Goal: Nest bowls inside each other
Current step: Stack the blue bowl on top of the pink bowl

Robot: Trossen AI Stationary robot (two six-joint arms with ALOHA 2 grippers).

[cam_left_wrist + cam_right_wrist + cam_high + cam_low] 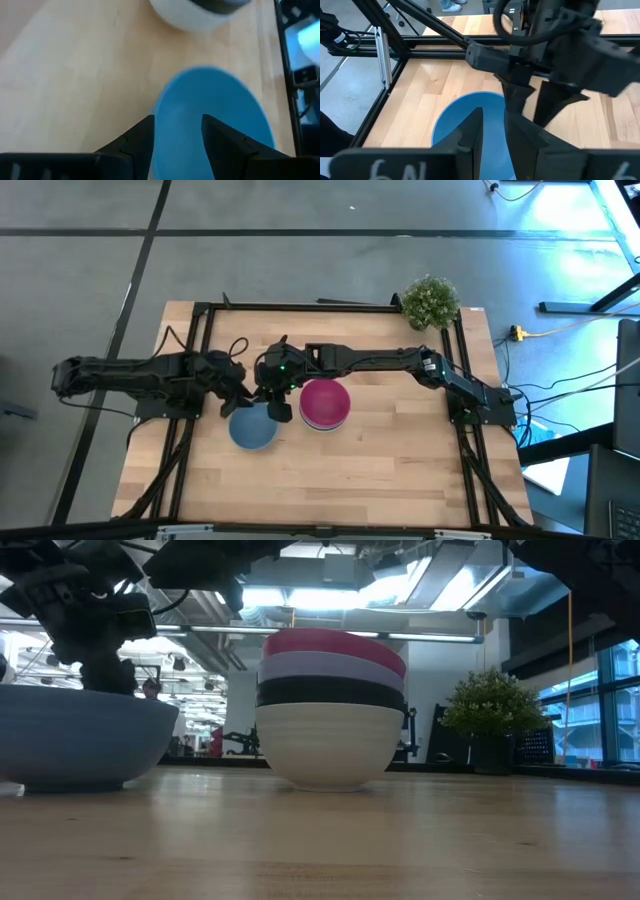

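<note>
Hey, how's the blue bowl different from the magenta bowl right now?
The blue bowl sits alone on the table, while the magenta bowl tops a stack, nested over the lavender, black and white bowls. Both grippers crowd the blue bowl: the left gripper straddles its rim and the right gripper hangs over it; the magenta bowl is untouched. Both are round, upright and alike in size.

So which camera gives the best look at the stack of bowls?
The low view: the stack of bowls shows all four layers side-on. The high view shows only the magenta top; the left wrist view clips its base; the right wrist view misses it.
</note>
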